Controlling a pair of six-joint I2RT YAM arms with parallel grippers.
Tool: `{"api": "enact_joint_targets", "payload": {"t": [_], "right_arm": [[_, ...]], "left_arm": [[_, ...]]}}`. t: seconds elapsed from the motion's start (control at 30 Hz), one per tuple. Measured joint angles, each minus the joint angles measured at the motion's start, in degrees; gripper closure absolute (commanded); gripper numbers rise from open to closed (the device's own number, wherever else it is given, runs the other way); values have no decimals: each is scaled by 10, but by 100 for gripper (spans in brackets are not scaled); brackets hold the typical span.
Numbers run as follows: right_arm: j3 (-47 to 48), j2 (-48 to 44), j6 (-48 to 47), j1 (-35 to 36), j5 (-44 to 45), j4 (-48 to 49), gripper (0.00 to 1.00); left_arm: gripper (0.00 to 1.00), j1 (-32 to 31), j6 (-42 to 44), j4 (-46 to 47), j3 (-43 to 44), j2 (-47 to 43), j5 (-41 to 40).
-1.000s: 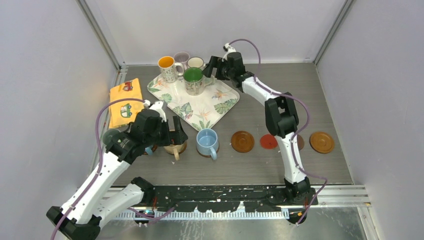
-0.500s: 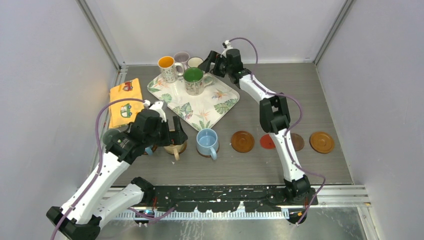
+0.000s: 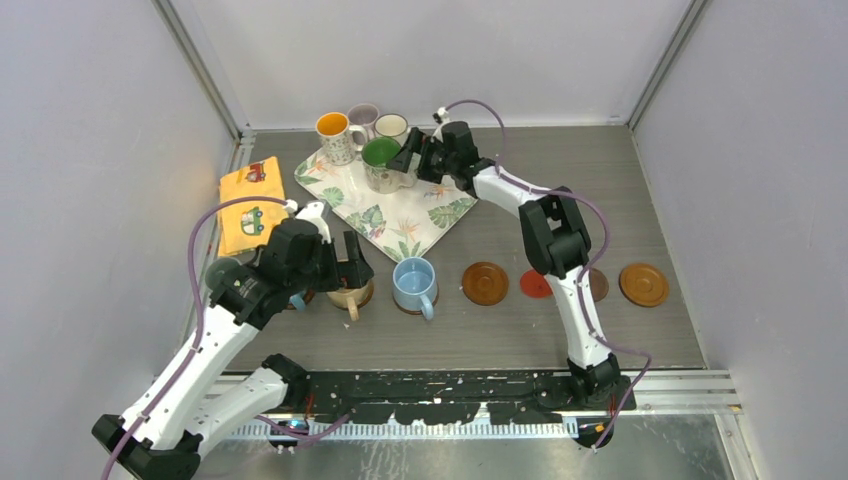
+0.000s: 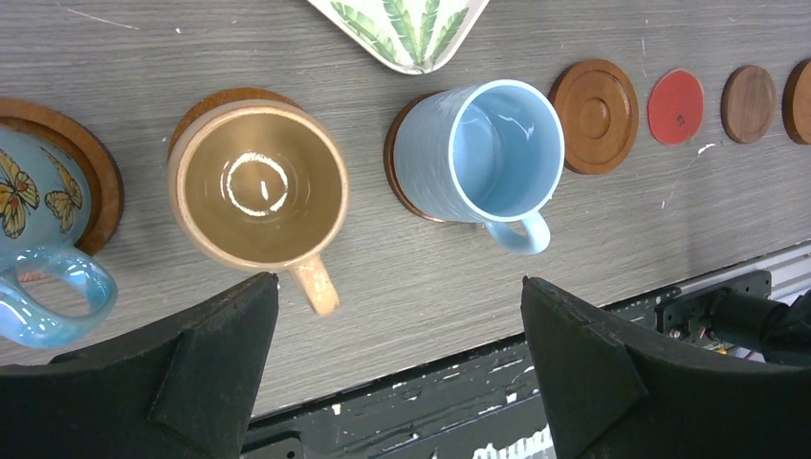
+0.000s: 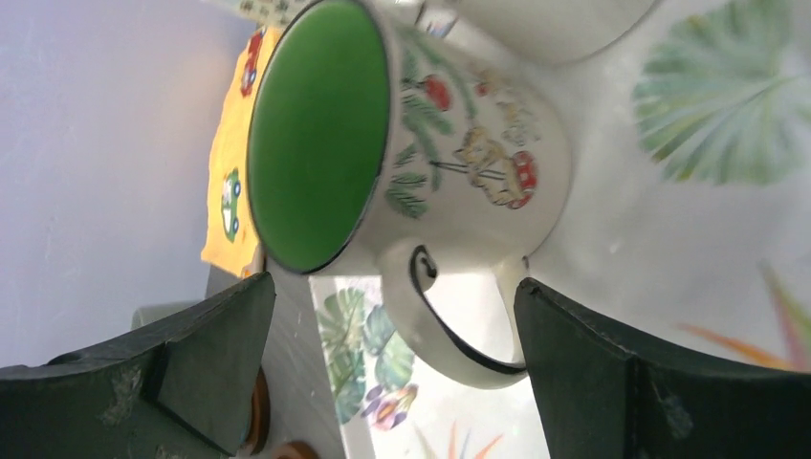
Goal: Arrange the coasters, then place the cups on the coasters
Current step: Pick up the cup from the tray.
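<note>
A cup with a green inside [image 5: 449,143] stands on the leaf tray [image 3: 420,215]. My right gripper [image 5: 394,296] is open, with the cup's handle [image 5: 449,330] between its fingers, not pinched. Its place in the top view is right of that cup [image 3: 381,158]. My left gripper [image 4: 400,287] hangs open over the near table with nothing in it. Before it, a tan cup [image 4: 258,182], a light blue cup [image 4: 488,148] and a butterfly cup [image 4: 29,220] each stand on a coaster. Bare coasters lie to the right: ringed wood [image 4: 598,115], red [image 4: 675,105], dark brown [image 4: 748,102], another wooden one [image 3: 643,284].
Three more cups stand on the back part of the tray: orange inside [image 3: 333,135], mauve [image 3: 363,117], cream [image 3: 391,126]. A yellow cloth with cars [image 3: 250,200] lies at the left wall. My right arm [image 3: 555,235] stretches above the red and dark brown coasters.
My right gripper has swung a short way onto the green-inside cup's handle side. The tray has not shifted. The left arm has not moved.
</note>
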Motion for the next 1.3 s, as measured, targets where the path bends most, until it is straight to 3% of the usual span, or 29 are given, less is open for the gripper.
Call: {"api": "enact_joint_targets", "payload": {"t": [0.17, 0.33, 0.5, 0.77, 1.3], "right_arm": [[-19, -29, -17, 37, 9, -20, 0], [18, -30, -64, 82, 51, -102, 0], [98, -12, -110, 110, 121, -207, 0], [145, 10, -159, 118, 256, -319, 1], [223, 61, -212, 137, 339, -386, 47]], "left_arm": [[0, 0, 0, 3, 0, 0, -5], [0, 0, 0, 16, 0, 1, -5], [0, 0, 0, 23, 0, 3, -9], [0, 0, 6, 23, 0, 3, -32], [0, 0, 26, 20, 0, -21, -93]]}}
